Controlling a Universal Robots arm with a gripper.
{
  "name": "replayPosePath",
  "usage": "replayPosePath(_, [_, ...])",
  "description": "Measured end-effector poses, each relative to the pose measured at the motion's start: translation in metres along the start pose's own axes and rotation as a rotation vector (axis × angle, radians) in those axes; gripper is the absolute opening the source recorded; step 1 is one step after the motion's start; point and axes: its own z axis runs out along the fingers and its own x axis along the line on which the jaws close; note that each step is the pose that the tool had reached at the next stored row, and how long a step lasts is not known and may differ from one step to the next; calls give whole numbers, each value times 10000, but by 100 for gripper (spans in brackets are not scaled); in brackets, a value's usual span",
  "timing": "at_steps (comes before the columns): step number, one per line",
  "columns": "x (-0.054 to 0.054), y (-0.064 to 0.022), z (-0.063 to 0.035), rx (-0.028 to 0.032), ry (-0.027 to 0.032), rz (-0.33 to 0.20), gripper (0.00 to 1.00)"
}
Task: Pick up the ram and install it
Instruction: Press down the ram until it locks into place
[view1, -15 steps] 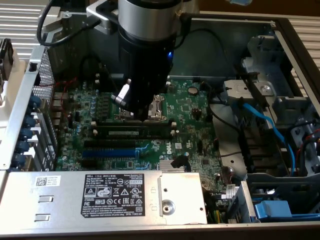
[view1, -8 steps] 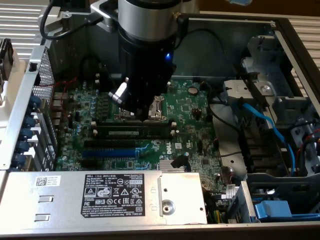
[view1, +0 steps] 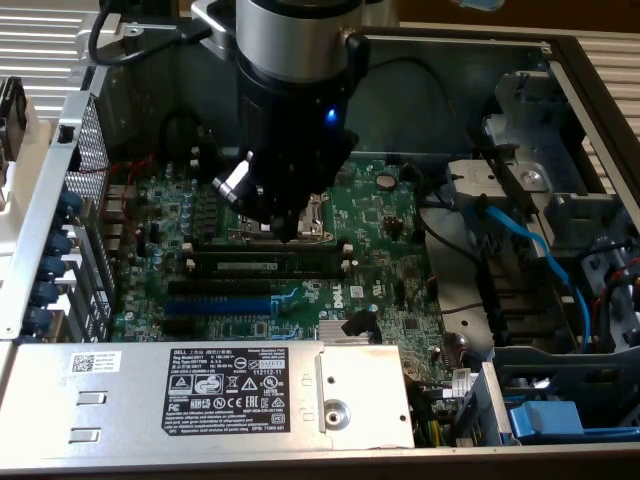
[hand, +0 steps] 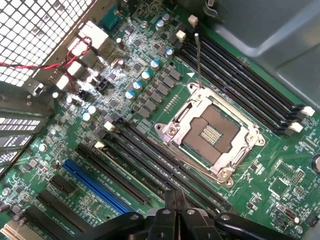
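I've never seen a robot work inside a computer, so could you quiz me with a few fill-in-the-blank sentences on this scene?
1. The gripper hangs over the motherboard with its fingers ___.
2. Beside the black slots, one long slot is coloured ___.
3. The motherboard itself is coloured ___.
Missing words: shut; blue; green.

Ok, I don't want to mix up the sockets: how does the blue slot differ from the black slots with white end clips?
The blue slot is bright blue, the black slots black. The black slots end in white clips; the blue slot shows none. The black slots lie beside the CPU socket, the blue slot further off. Both run parallel.
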Motion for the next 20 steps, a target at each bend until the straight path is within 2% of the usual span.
replayPosePath(12, [0, 0, 0, 25, -40, 1539, 10])
replayPosePath(20, [0, 0, 0, 59, -13, 2469, 10])
